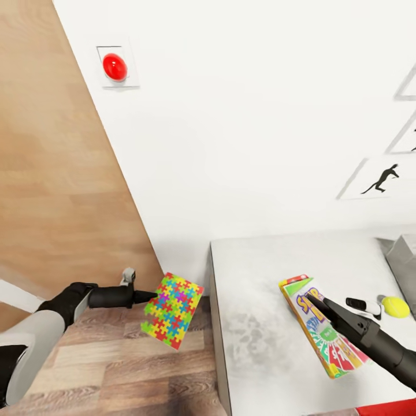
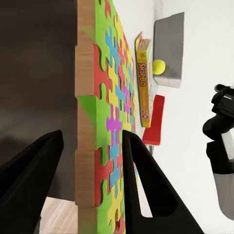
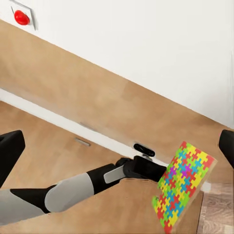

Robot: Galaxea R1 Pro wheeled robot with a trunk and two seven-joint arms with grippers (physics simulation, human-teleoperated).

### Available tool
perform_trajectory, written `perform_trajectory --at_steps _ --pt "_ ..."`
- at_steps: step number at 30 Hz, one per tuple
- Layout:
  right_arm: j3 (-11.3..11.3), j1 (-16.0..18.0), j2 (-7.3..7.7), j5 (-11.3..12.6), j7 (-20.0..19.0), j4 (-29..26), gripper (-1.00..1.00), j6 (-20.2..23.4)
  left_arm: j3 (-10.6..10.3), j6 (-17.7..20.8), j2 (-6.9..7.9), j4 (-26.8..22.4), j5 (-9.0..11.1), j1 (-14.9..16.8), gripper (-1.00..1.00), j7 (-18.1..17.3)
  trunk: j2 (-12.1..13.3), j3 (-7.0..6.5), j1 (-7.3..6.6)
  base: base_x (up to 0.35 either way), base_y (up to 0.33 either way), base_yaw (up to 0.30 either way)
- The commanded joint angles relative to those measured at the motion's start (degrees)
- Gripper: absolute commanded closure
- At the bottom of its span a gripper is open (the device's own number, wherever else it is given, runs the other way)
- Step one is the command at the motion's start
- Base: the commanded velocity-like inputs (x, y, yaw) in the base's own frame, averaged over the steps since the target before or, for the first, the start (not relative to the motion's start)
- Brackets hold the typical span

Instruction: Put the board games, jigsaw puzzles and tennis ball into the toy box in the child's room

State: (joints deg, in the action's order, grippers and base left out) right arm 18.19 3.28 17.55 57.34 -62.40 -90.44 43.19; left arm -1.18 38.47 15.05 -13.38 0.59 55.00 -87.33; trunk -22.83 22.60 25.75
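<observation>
Multicoloured mosaic covers the jigsaw puzzle (image 1: 172, 310) that I am gripping in my left gripper (image 1: 145, 297), holding it out in the air above the wood-plank floor (image 1: 115, 370), just beside the table (image 1: 260, 300) and off its end. In my left wrist view the two black fingers (image 2: 146, 185) are sitting on either side of the flat box's wooden edge, clamped on it, with the coloured face turned toward the table. The box is hanging tilted, one corner pointing down.

I am reaching my right gripper (image 1: 312, 300) over the long Skip-Bo board game (image 1: 322, 325), which is lying flat on the pale table top. I cannot tell from the head view whether these fingers are touching the box; in the right wrist view the two fingertips (image 3: 9, 151) are standing far apart at the picture's edges with nothing between them, so this gripper is spread wide.

Beyond the game, the yellow-green tennis ball (image 1: 396, 307) is resting on the table near the grey toy box (image 1: 404, 260) at the far edge. A red button (image 1: 114, 66) is sitting on the white wall (image 1: 260, 115), and a wooden door (image 1: 52, 173) is standing behind my left arm.
</observation>
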Motion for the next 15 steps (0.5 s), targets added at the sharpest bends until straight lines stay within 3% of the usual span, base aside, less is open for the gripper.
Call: perform_trajectory --at_steps 1,7,13,15 --pt "-0.04 -0.14 0.02 0.25 -0.02 0.00 -1.00 0.31 -0.17 0.56 0.29 -0.02 0.04 0.02 1.00 -0.29 -0.09 0.01 0.03 0.000 0.000 -0.201" --pt "-0.12 -0.44 -0.03 -0.23 0.02 0.31 -1.00 0.17 -0.17 0.55 0.86 -0.04 0.03 0.02 1.00 -0.37 -0.09 -0.42 0.03 0.000 0.000 -0.199" --pt "-0.31 -0.50 -0.26 -6.55 0.02 0.34 -1.00 0.15 -0.22 0.58 0.94 -0.04 0.03 0.02 1.00 -0.39 -0.09 -0.90 0.03 -0.133 0.000 -0.118" --pt "-0.30 -0.52 -1.11 -8.08 -0.10 0.35 -1.00 0.14 -0.22 0.62 0.94 0.00 0.03 0.02 1.00 -0.39 -0.09 -0.98 0.03 -0.208 0.000 0.000"
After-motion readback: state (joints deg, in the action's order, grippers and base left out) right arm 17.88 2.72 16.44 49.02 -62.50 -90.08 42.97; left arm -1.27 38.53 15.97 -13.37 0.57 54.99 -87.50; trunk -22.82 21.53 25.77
